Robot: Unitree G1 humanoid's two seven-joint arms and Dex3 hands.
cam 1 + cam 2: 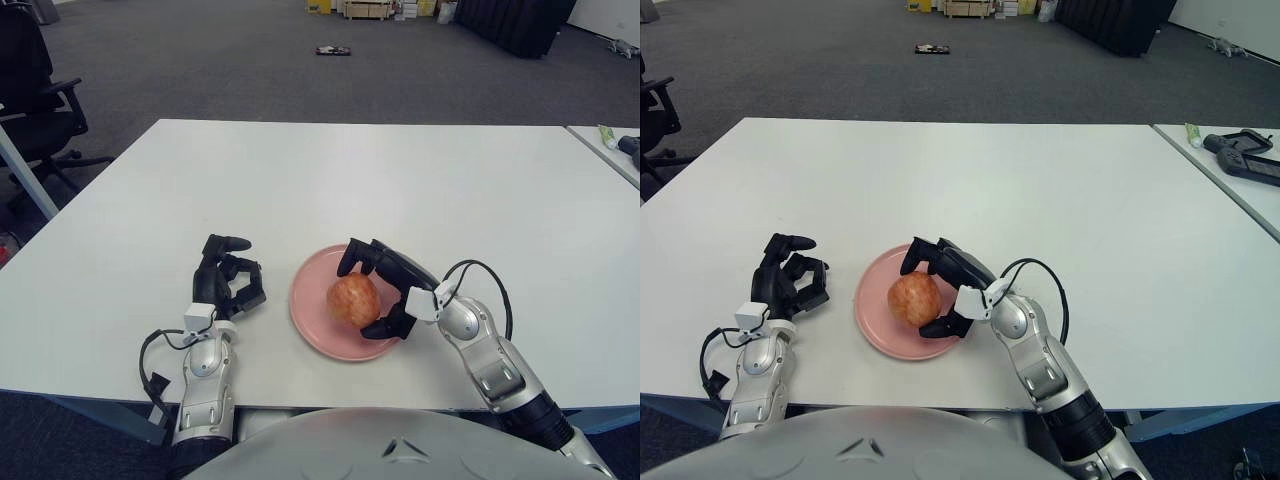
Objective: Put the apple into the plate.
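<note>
Apple point(353, 299), round, smooth and reddish-yellow, sits on the pink plate point(315, 315), near its centre, with the right hand point(385, 290) wrapped around it, fingers above and thumb below. It looks firm, fairly heavy and slick, best cupped around its widest girth. The shallow plate lies on the matte white table point(300, 180). The left hand point(228, 278), curled and empty, shows at the plate's 9 o'clock.

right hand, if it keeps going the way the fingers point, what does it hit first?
The apple. The right hand points toward the robot's left, fingers already wrapped around it on the pink plate. Beyond that, probably the idle left hand, left of the plate; depth is unclear.
</note>
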